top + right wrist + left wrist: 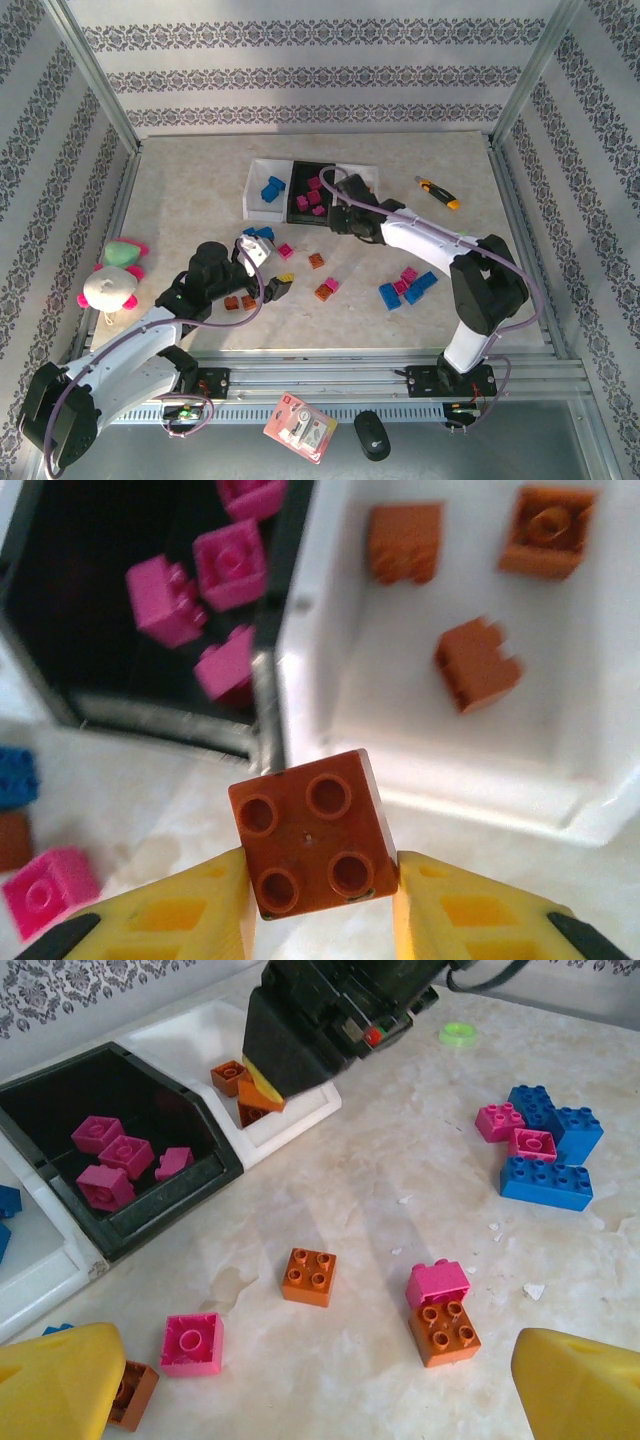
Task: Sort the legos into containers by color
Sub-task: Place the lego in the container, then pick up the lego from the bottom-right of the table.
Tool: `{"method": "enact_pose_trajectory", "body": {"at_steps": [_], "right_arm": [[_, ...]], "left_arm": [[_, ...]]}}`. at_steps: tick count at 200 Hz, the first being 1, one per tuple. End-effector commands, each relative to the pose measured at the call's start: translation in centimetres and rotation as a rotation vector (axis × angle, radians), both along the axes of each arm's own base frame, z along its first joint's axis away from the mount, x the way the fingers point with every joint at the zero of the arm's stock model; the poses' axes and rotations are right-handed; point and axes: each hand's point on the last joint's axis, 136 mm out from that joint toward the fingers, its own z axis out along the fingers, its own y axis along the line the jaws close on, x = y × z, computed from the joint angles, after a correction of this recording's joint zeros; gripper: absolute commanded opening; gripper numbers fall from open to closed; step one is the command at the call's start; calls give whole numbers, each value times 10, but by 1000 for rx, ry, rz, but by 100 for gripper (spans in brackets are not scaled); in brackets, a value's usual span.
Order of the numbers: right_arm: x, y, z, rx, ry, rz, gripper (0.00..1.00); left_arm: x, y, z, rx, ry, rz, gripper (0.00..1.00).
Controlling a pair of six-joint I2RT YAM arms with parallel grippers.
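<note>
Right wrist view: right pincer point(318, 882) clamps an orange brick point(312, 832); left wrist view: left pincer point(320, 1388) gapes open.

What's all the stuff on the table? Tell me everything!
Trays: three, white-black-white, far middle.
Pink bricks: four, in black tray.
Orange bricks: three, in right white tray.
Blue bricks: some, in left white tray.
Loose bricks: about a dozen, blue, pink, orange, on table.
Ring: one, green, on table.
Knife: one, yellow-black, far right.
Plush toy: one, pink-green-white, left edge.
Packet: one, red-white, near edge.
Left claw: yellow, open above loose bricks.
Right claw: yellow, gripping one orange brick near the trays.
</note>
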Motion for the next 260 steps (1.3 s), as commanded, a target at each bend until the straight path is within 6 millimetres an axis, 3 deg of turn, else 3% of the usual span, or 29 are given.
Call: {"method": "enact_pose_trajectory", "body": {"at_steps": [1, 46, 74, 97, 115, 142, 167, 219, 260], "right_arm": [[34, -18, 24, -18, -92, -49, 35], [83, -34, 3, -42, -70, -83, 37], [98, -33, -7, -51, -52, -72, 41], [97, -32, 8, -47, -72, -56, 54], [86, -36, 24, -37, -96, -51, 64], [48, -48, 41, -31, -112, -37, 71], [-7, -65, 39, -79, -63, 27, 75], [-129, -103, 10, -190, 211, 32, 77], [-193, -97, -26, -196, 442, 51, 77]], "left_arm": [[6, -6, 15, -50, -35, -11, 99], [8, -7, 15, -53, -34, -10, 99], [7, -5, 13, -52, -28, 2, 99], [7, -5, 14, -49, -30, 0, 99], [7, -8, 15, -48, -39, -19, 99], [5, -15, 15, -54, -42, -66, 99], [1, -22, 15, -59, -45, -114, 99], [-5, -35, 10, -64, -23, -199, 99], [-4, -41, 8, -73, -22, -225, 99]]}}
